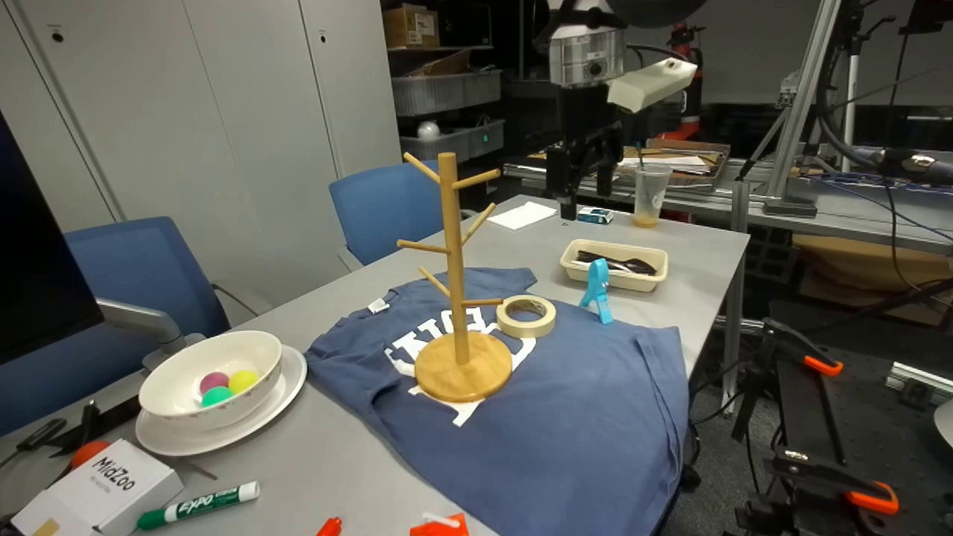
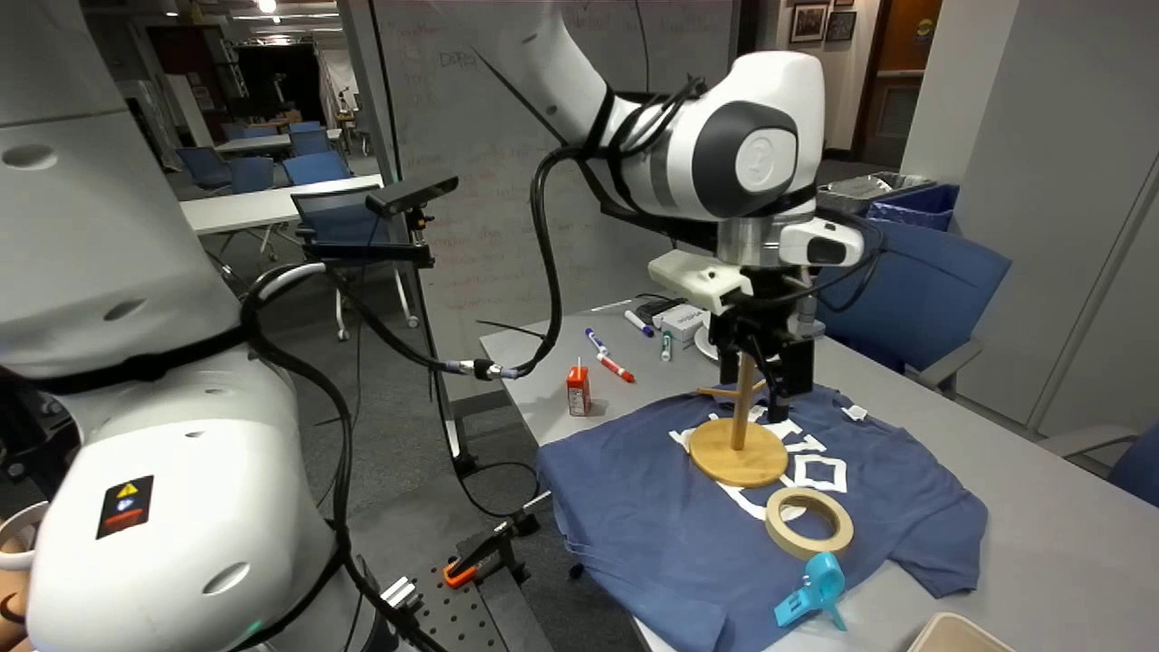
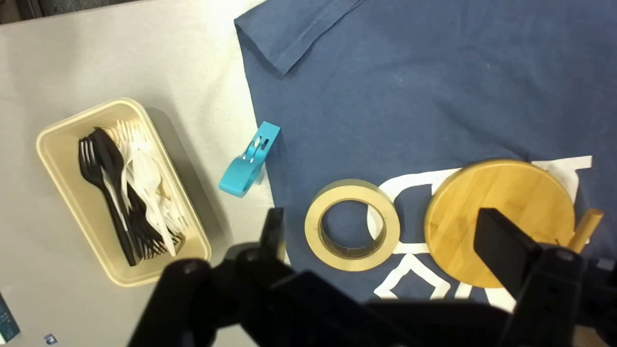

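My gripper (image 3: pixel 381 225) stands open above the table, with nothing between its fingers. In the wrist view a tan tape roll (image 3: pixel 354 193) shows in the gap, well below. The right finger (image 3: pixel 503 248) covers part of the wooden peg stand's round base (image 3: pixel 501 188). Upright on a blue T-shirt (image 1: pixel 566 417), the peg stand (image 1: pixel 456 253) shows whole in an exterior view; elsewhere the gripper (image 2: pixel 753 394) hides its upper part. The tape roll (image 2: pixel 806 547) lies flat beside the base. A light-blue clip (image 3: pixel 248 161) rests at the shirt's edge, near the roll.
A cream tray (image 3: pixel 89 212) of black and white cutlery stands beyond the clip. A bowl (image 1: pixel 171 380) with coloured balls sits on a plate. Markers, a white box (image 1: pixel 112 484) and a small red carton (image 2: pixel 578 389) lie about. A plastic cup (image 1: pixel 650 193) is farther back.
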### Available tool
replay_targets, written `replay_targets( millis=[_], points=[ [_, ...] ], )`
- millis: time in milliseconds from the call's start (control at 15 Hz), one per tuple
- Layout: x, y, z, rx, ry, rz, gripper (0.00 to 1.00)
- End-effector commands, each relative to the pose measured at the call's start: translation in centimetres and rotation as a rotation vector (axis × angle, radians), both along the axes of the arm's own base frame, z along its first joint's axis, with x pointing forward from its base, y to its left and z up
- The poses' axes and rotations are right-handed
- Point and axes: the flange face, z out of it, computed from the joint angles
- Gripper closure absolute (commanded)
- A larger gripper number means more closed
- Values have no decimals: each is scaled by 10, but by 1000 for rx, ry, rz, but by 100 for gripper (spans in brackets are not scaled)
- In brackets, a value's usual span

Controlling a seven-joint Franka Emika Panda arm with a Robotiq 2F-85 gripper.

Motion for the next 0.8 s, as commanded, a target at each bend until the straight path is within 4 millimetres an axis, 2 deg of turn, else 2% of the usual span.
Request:
replay_targets(
  millis=[0,333,733],
  points=[
    [23,-32,-35,27,-16,-47,0],
    [53,-63,-80,49,-40,-105,0],
    [86,-75,-117,54,-38,-139,0]
  ],
)
